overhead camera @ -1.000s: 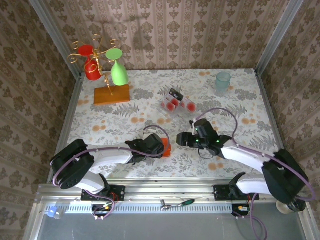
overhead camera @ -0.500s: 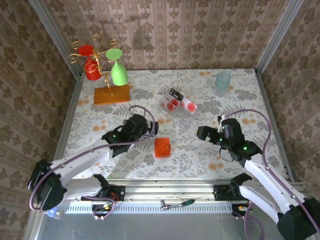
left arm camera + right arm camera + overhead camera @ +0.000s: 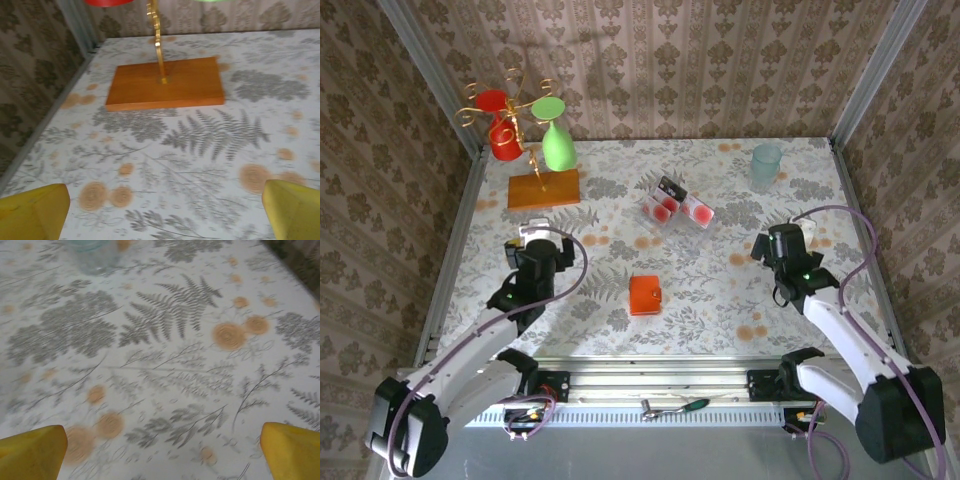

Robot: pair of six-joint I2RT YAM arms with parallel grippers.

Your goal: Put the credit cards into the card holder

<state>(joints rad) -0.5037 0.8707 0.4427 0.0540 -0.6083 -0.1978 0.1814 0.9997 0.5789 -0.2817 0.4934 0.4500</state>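
Observation:
The card holder (image 3: 644, 295) lies folded shut on the table's near middle, a small orange-red square with no gripper touching it. The credit cards (image 3: 675, 206) lie in a loose cluster farther back, pale with red blotches, one showing a black strip. My left gripper (image 3: 533, 234) hovers well left of the holder, open, its yellow fingertips (image 3: 32, 210) wide apart over bare cloth, with the left gripper (image 3: 162, 222) empty. My right gripper (image 3: 781, 237) is off to the holder's right, also open; its fingertips (image 3: 292, 447) stand wide and the right gripper (image 3: 162, 460) holds nothing.
An orange wooden base (image 3: 543, 189) (image 3: 165, 82) carries a gold stand with a red cup (image 3: 504, 140) and a green cup (image 3: 557, 148) at the back left. A pale glass (image 3: 766, 163) (image 3: 92, 252) stands at the back right. Patterned walls enclose the table.
Both arms drew back from the card holder, the left one leftwards, the right one rightwards. The right gripper opened. The holder stays folded on the table.

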